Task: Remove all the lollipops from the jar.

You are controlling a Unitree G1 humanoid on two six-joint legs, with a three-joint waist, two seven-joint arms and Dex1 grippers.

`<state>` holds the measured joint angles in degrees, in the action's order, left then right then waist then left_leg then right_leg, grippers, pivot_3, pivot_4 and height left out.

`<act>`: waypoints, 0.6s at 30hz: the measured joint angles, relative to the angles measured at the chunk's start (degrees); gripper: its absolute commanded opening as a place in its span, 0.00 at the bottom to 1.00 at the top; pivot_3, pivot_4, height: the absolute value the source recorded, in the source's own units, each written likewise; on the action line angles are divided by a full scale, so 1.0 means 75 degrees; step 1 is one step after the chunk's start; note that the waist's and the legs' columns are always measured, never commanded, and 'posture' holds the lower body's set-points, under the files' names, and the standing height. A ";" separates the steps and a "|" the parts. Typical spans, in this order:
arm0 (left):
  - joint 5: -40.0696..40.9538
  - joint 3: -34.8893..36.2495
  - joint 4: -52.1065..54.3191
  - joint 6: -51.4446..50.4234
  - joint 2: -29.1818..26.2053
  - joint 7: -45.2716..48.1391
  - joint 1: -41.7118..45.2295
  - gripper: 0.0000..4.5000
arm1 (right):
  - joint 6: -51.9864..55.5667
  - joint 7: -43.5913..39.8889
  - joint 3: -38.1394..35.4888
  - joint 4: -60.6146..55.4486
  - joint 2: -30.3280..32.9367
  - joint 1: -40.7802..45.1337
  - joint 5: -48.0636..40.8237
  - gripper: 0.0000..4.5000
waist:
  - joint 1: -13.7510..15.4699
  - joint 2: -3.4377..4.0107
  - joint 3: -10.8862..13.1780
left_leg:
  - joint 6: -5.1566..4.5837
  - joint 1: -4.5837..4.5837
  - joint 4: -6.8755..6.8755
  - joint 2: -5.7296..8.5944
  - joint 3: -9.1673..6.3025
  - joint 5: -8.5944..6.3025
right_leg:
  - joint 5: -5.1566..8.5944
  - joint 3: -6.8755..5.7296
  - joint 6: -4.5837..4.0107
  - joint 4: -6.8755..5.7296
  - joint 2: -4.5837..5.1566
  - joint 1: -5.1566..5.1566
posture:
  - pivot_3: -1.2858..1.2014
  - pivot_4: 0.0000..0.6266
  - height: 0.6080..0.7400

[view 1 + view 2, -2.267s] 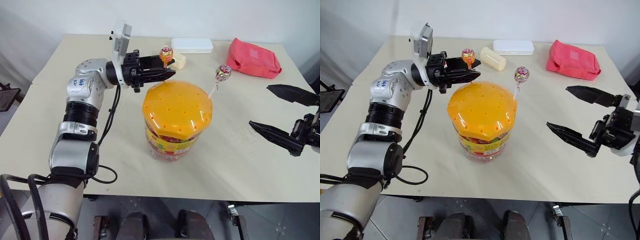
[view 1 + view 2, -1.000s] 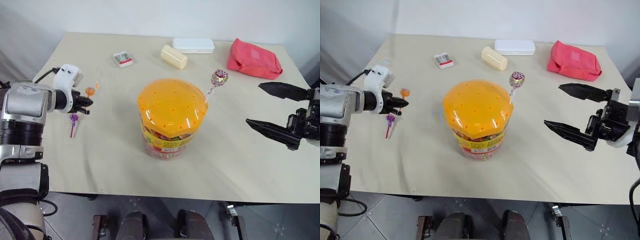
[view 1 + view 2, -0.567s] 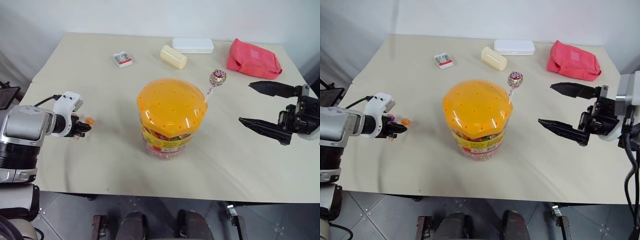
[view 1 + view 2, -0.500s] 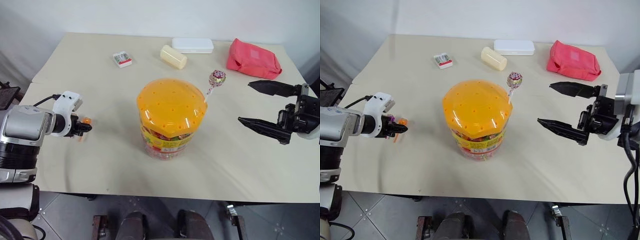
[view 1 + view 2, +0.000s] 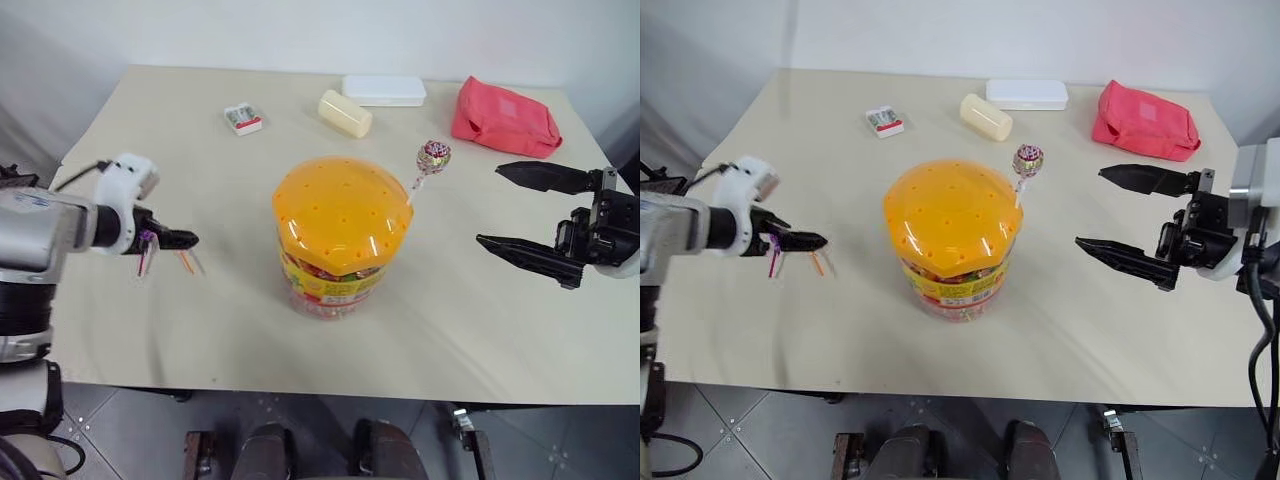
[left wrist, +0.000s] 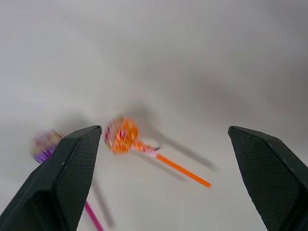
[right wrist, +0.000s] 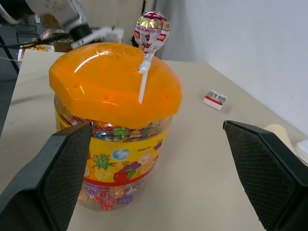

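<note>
One lollipop (image 5: 1027, 161) stands in the jar (image 5: 952, 237), its white stick planted in a hole on the right side of the orange lid (image 5: 343, 213) and its shiny wrapped head above the dome, leaning a little up and to the right. That long axis, close to upright, is what the next pull depends on: by my judgement the stick has to come out roughly along its own line, upward, not sideways. The right gripper (image 5: 1132, 215) hangs to the right of the jar, near the height of the lid, its two black fingers spread wide with nothing between them; from its wrist camera the jar sits straight ahead between the fingers and the lollipop's head (image 7: 151, 31) stands just above the lid's crest. The left gripper (image 5: 172, 241) is far out over the table's (image 5: 480, 330) left side, well apart from the jar, also spread wide and empty. Below it lie two lollipops already out: one with an orange stick (image 6: 155, 152) and one with a purple head (image 6: 46, 144), near each other on the tabletop. So the right arm is plainly the nearer, on the same side of the lid as the stick, and looks the likelier one to take the last lollipop by closing on stick or head.
</note>
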<state>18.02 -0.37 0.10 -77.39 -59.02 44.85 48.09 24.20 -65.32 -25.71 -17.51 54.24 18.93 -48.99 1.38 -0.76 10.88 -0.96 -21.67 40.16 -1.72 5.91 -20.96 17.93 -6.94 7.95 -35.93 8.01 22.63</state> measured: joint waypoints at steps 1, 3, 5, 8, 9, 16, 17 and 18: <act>0.0116 0.0106 0.0076 0.0080 -0.0115 0.0163 0.0074 1.00 | 0.0023 0.0019 -0.0024 -0.0004 0.0028 0.0000 0.0000 1.00 | -0.0001 0.0000 0.0000 | 0.0000 0.0000 -0.0001 0.0000 0.0001 0.0000 | 0.0000 0.0000 0.0000 0.0000 0.0000 0.0001 | 0.52 0.24 1.00; 0.0401 0.0381 0.0217 0.0403 -0.0205 0.0505 0.0079 1.00 | 0.0117 0.0078 -0.0087 -0.0031 0.0044 0.0002 -0.0011 1.00 | 0.0017 0.0000 0.0000 | 0.0000 0.0000 0.0000 0.0000 0.0000 0.0000 | 0.0000 0.0000 0.0000 0.0000 0.0001 -0.0002 | 0.52 0.24 1.00; 0.0770 0.0818 0.0224 0.1092 -0.0133 0.0945 -0.0015 1.00 | 0.0247 0.0218 -0.0097 -0.0100 0.0045 0.0005 -0.0078 1.00 | 0.0018 0.0000 0.0000 | 0.0000 -0.0001 0.0003 -0.0001 -0.0001 0.0000 | 0.0000 -0.0001 0.0000 0.0001 0.0002 -0.0001 | 0.52 0.24 1.00; 0.1406 0.2117 0.0217 0.2474 0.0640 0.1334 -0.0225 1.00 | 0.0591 0.0565 -0.0078 -0.0330 0.0045 0.0052 -0.0224 1.00 | 0.0009 0.0000 0.0000 | 0.0000 -0.0001 0.0006 -0.0003 -0.0002 0.0000 | 0.0000 -0.0002 0.0000 -0.0003 0.0004 -0.0001 | 0.52 0.24 1.00; 0.1578 0.2404 0.0206 0.2895 0.0841 0.1491 -0.0323 1.00 | 0.0675 0.0660 -0.0047 -0.0405 0.0044 0.0071 -0.0255 1.00 | 0.0001 0.0000 0.0000 | 0.0001 -0.0002 0.0007 -0.0004 -0.0004 -0.0001 | 0.0000 -0.0005 0.0000 -0.0003 0.0003 -0.0001 | 0.52 0.24 1.00; 0.2751 0.3355 -0.0190 0.5577 0.1666 0.3902 -0.1466 1.00 | 0.1216 0.1604 0.0711 -0.0725 -0.0589 0.0839 -0.0651 1.00 | -0.0063 0.0000 0.0000 | 0.0001 0.0001 0.0003 -0.0003 0.0007 0.0000 | 0.0000 -0.0005 -0.0001 -0.0005 0.0001 0.0004 | 0.52 0.24 1.00; 0.2807 0.3336 -0.0266 0.5783 0.1669 0.4200 -0.1575 1.00 | 0.1277 0.1682 0.0837 -0.0762 -0.0735 0.0958 -0.0724 1.00 | -0.0077 0.0000 0.0000 | 0.0001 0.0001 0.0003 -0.0002 0.0007 -0.0001 | 0.0000 -0.0005 -0.0001 -0.0005 0.0001 0.0005 | 0.52 0.24 1.00; 0.2826 0.3332 -0.0381 0.5987 0.1653 0.4500 -0.1705 1.00 | 0.1294 0.1730 0.1004 -0.0783 -0.0873 0.1071 -0.0792 1.00 | -0.0093 0.0000 0.0000 | 0.0001 0.0001 0.0002 -0.0002 0.0008 -0.0001 | 0.0000 -0.0005 0.0000 -0.0005 0.0001 0.0005 | 0.52 0.24 1.00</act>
<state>39.21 24.62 -2.76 -32.49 -46.62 78.60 35.30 33.91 -52.35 -18.18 -23.38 47.69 26.96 -54.93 0.68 -0.76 10.88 -0.95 -21.67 40.18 -1.73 5.96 -20.97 17.93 -6.97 7.94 -35.96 8.02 22.67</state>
